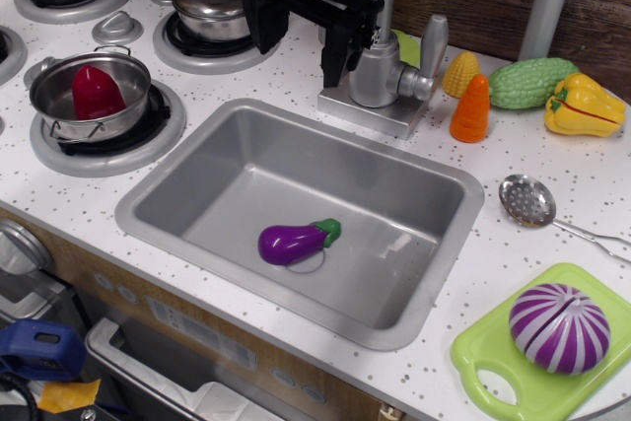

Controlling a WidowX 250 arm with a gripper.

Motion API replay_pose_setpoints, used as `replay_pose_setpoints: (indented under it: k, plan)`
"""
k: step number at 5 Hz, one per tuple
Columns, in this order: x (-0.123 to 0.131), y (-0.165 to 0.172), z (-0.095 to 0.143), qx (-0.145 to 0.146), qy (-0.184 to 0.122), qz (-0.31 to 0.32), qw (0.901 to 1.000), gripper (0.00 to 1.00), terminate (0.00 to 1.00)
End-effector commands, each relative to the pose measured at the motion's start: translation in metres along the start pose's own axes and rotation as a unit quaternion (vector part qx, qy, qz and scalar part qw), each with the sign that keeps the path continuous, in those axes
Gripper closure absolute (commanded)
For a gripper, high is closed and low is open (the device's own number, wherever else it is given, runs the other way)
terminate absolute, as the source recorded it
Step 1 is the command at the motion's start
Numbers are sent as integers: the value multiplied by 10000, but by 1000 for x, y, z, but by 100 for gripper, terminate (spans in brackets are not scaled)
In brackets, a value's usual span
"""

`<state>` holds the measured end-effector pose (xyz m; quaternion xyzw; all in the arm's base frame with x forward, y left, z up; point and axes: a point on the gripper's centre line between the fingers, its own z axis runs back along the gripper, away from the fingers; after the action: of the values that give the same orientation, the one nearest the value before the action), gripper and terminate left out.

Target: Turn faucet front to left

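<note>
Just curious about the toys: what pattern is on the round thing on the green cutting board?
The round toy onion has purple and white stripes; the only view shows it.

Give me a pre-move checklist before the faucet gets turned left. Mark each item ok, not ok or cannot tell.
1. Gripper at the faucet: ok, right beside its body.
2. Gripper closed on faucet: cannot tell, fingers hidden.
3. Spout position: cannot tell, gripper covers it.
4. Lever unobstructed: ok.
5. Carrot and corn apart from base plate: ok.
6. Sink under faucet: ok, only the eggplant inside.
</note>
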<state>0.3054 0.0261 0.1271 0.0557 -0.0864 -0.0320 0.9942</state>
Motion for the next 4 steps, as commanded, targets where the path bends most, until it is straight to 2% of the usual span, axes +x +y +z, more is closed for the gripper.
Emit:
replay_pose_setpoints:
  k: [1, 2, 3, 4]
  plan:
    - [0, 0, 0, 0, 0, 0, 10000, 0, 0]
    - [2, -16, 5, 91, -96, 154, 9998, 0, 0]
    - [6, -26, 4, 250, -407, 213, 9986, 0, 0]
    - [14, -35, -1, 228, -735, 223, 9968, 0, 0]
